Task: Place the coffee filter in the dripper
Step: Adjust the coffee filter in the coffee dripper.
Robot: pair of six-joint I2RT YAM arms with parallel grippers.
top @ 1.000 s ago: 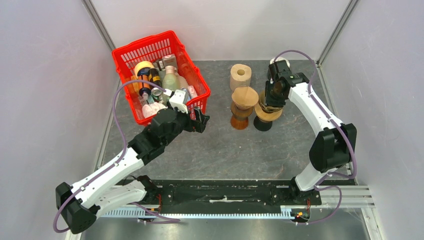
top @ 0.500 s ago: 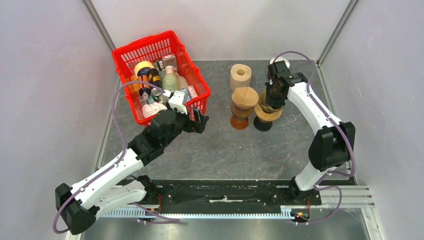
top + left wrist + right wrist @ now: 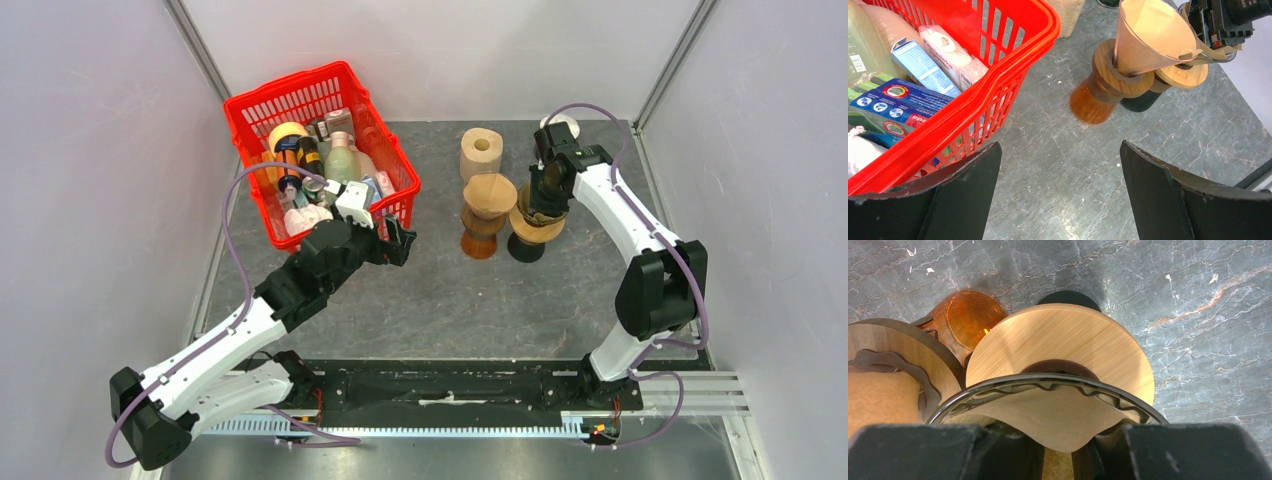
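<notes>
- The right end effector [image 3: 1058, 460] is part open at the upper edge of the coffee filter [image 3: 1058, 415].
- The filter's paper sits directly ahead of its fingers, inside the glass cone of the dripper [image 3: 1063, 345].
- The left end effector [image 3: 1060, 150] has its jaws wide apart and holds nothing, over the counter [image 3: 1063, 210].
- The red basket [image 3: 993, 90] is just to its left.

Basket [image 3: 285, 85] sits at the far left of the table [image 3: 450, 300], packed with stuff. Mid-table to its right, two drippers stand just beside each other, the left dripper [image 3: 489, 195] a bit further back than the right dripper [image 3: 537, 228]. A roll [image 3: 481, 152] stands just behind the left one. The filter [image 3: 1063, 425] lies in the right dripper, its edge between the fingers of the right gripper [image 3: 548, 190], which hangs over it. The left gripper [image 3: 400, 240] hovers just off the basket's near right corner.
</notes>
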